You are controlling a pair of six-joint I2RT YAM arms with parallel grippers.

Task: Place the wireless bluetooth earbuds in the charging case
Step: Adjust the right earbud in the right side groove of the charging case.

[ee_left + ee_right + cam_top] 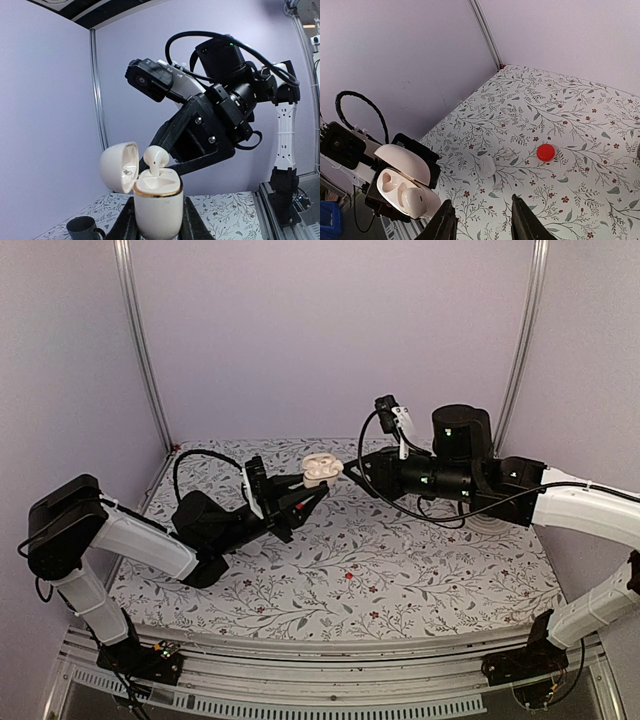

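- The left claw (159,224) grips the small cream-white rounded plastic charging case (157,202), upright above the floral-patterned table (580,105), lid open.
- One white earbud (156,159) sits in it.
- The right claw (485,225) hangs just beside, jaws parted, empty.
- A second white earbud (488,166) lies on the table near a flat red round disc (546,151).

Lab test booth indicated; plain lilac walls (330,330) framed by aluminium posts (140,340); floral-covered counter (400,590); metal mounting rail (330,665) at near edge.
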